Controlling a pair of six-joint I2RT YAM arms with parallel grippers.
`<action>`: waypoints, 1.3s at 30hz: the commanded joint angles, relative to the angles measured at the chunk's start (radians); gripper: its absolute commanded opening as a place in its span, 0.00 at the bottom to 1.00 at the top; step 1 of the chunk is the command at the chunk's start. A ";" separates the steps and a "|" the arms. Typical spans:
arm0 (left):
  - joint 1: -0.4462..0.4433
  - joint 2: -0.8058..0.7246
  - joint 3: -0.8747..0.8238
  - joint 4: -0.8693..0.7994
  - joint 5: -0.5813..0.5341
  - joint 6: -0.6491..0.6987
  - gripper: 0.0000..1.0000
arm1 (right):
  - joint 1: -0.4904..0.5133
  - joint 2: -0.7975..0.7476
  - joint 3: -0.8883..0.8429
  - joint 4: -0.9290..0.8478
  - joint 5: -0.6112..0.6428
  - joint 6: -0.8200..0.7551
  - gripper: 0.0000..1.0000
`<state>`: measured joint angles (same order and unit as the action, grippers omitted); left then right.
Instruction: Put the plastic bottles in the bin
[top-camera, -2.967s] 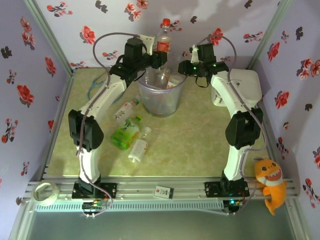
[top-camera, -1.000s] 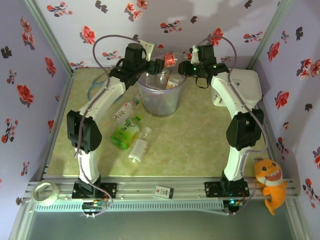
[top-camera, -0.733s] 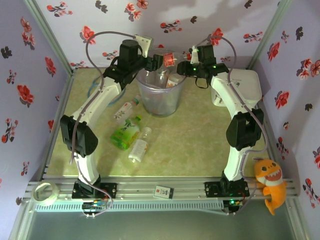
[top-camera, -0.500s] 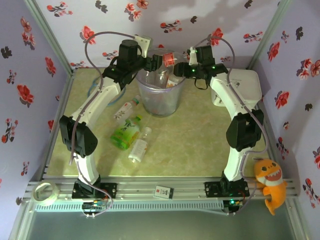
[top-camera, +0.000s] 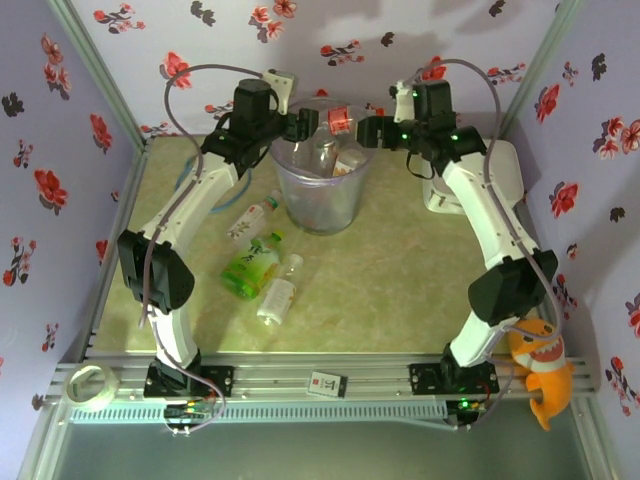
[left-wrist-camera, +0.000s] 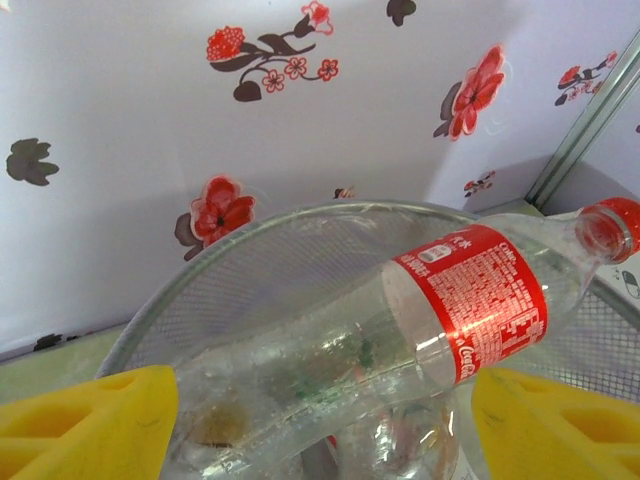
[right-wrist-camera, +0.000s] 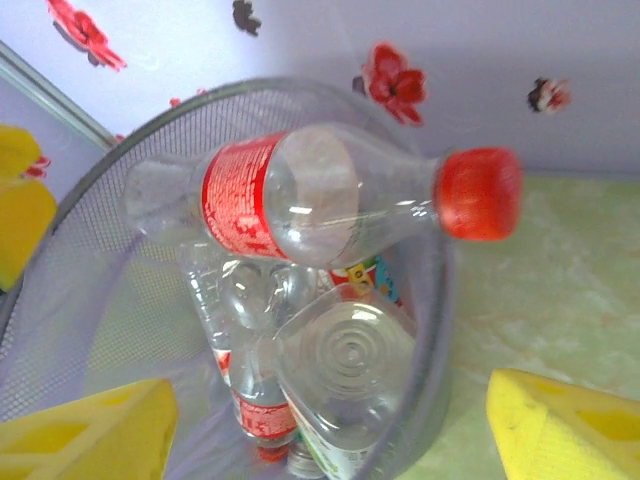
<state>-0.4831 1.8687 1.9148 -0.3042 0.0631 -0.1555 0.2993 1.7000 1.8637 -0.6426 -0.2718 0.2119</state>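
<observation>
Watch for the red-label bottle (left-wrist-camera: 440, 320) tipping out of the bin (top-camera: 320, 205). Resting slantwise on the rim, cap (right-wrist-camera: 480, 193) poking past the edge, base end lower inside. Mind any brush from either gripper on pulling away, enough to flick it onto the tabletop (top-camera: 400, 280). Beware too of the crowded bin, likely leaving little room to sink.

Left gripper (top-camera: 300, 126) released, yellow pads (left-wrist-camera: 90, 420) spread wide, grasping nothing. Right gripper (top-camera: 368, 130) likewise spread open and bare, close to the cap.

Clear, crinkled plastic, seemingly beaded with droplets inside; red wrap with white script, red cap. Beneath it, binned bottles (right-wrist-camera: 340, 380) standing on end. Three loose bottles (top-camera: 255, 262) lying on the tabletop left of the bin, yet to collect.
</observation>
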 joint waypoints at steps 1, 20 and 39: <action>0.007 0.013 -0.017 0.004 0.009 -0.013 0.78 | -0.038 0.002 0.015 -0.006 0.049 -0.008 0.79; 0.012 0.055 -0.024 0.036 0.036 -0.045 0.75 | -0.063 0.304 0.268 0.105 -0.136 0.159 0.41; 0.011 0.061 -0.016 0.036 0.069 -0.063 0.74 | -0.017 0.261 0.175 0.017 -0.136 0.063 0.41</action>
<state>-0.4774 1.9350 1.8877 -0.2623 0.1017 -0.2047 0.2504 1.9724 2.0640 -0.5293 -0.3851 0.3176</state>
